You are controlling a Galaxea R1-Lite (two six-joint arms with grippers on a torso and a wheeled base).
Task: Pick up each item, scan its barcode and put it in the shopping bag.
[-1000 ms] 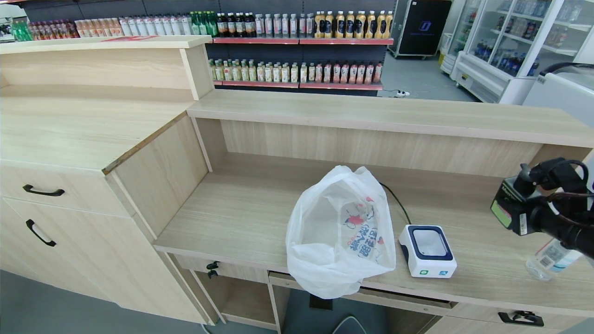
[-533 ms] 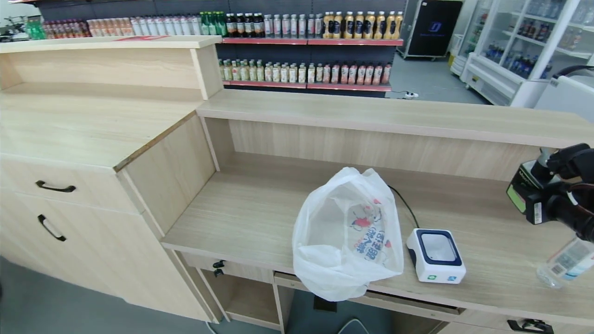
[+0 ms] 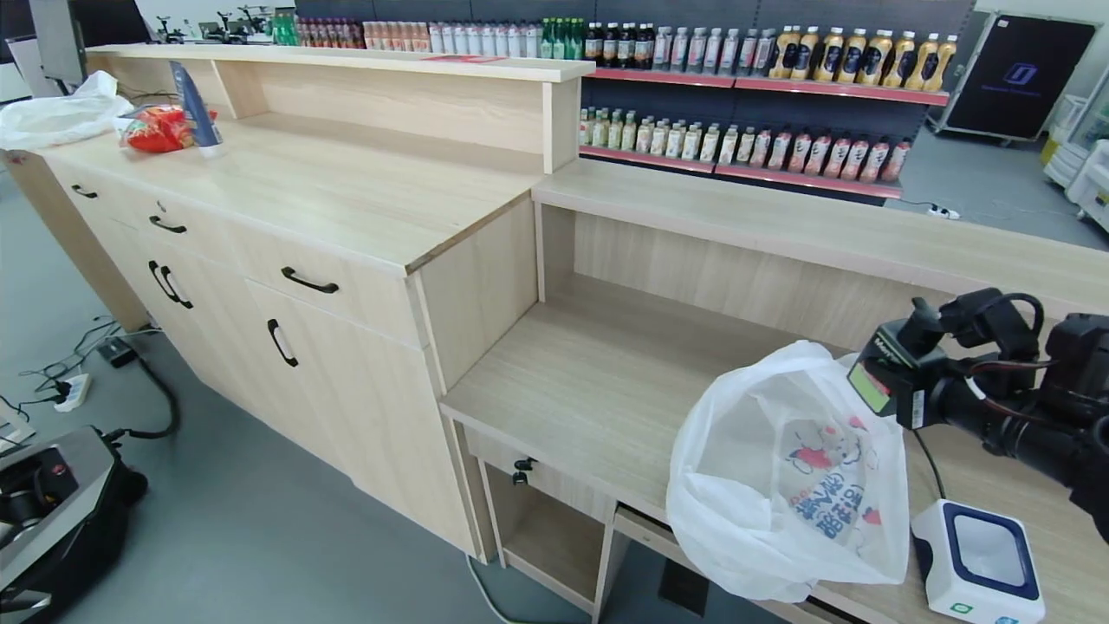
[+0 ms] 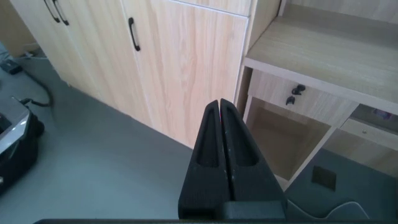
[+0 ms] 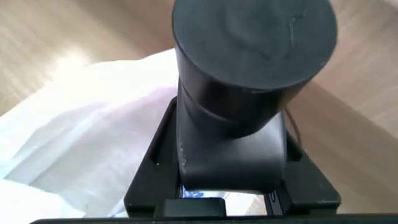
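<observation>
Right arm [image 3: 1014,425] matte black, looped black cables; left end effector [image 4: 219,106] black, tapered.

I can make out no print well enough to read: blue characters and a red cartoon mark the shopping bag [image 3: 784,472], a green label with small lettering sits on the dark item [image 3: 879,381] I hold, a pale logo marks the black cabinet [image 3: 1018,74]

Glossy plastic shopping bag [image 3: 754,485], matt wood-grain counter [image 3: 589,390].
</observation>
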